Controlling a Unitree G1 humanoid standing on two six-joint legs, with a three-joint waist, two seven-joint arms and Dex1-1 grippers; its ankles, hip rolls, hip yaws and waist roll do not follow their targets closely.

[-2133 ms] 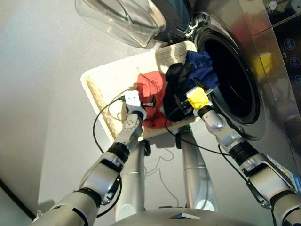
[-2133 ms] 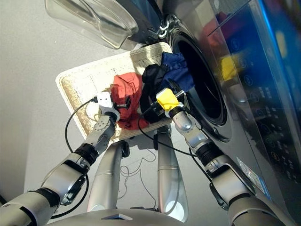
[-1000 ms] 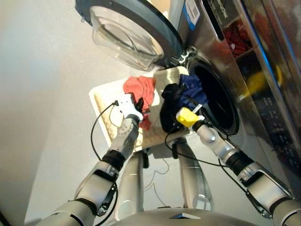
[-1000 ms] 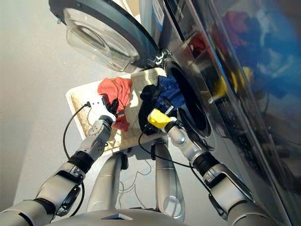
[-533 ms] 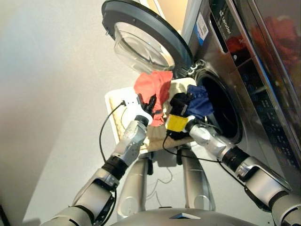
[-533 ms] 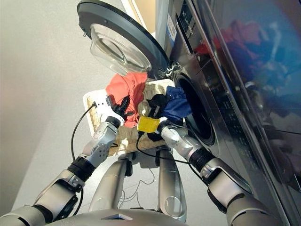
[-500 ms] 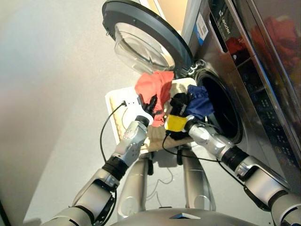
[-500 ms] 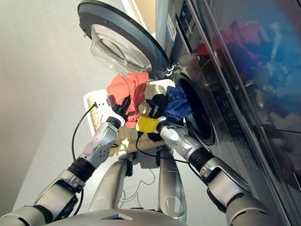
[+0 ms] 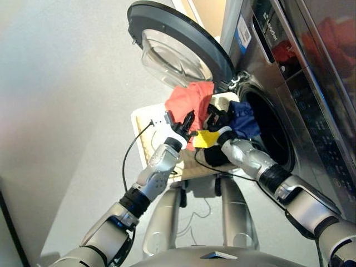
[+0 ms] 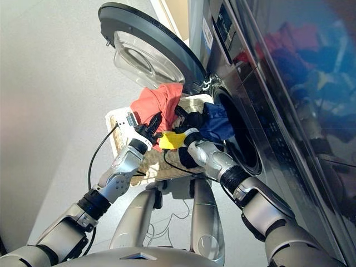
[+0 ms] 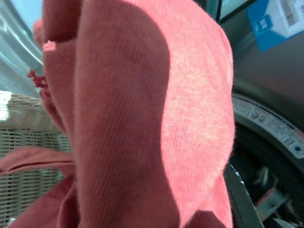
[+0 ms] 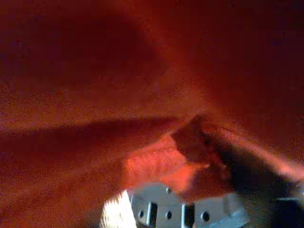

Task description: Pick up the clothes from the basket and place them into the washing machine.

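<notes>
My left gripper [image 9: 187,118] is shut on the coral red garment [image 9: 189,99] and holds it up above the cream wicker basket [image 9: 143,125], near the door hinge. The same cloth [image 11: 142,114] fills the left wrist view. My right gripper [image 9: 201,132] sits close beside it, against the black garment [image 9: 219,118]; red cloth [image 12: 142,71] fills its wrist view and hides its tips. The navy garment [image 9: 245,119] hangs at the rim of the washing machine's drum mouth [image 9: 275,142]. Black cloth also lies just inside the basket's near edge [image 9: 214,158].
The round porthole door [image 9: 178,47] stands swung open, up and to the left of the drum mouth, just above the raised coral garment. The machine's dark front panel [image 9: 289,67] runs along the right. Grey floor [image 9: 67,111] lies to the left of the basket.
The camera has tilted upward. My left gripper has lifted the coral garment from the basket up toward the door hinge. My right gripper has shifted left, closer to the left one.
</notes>
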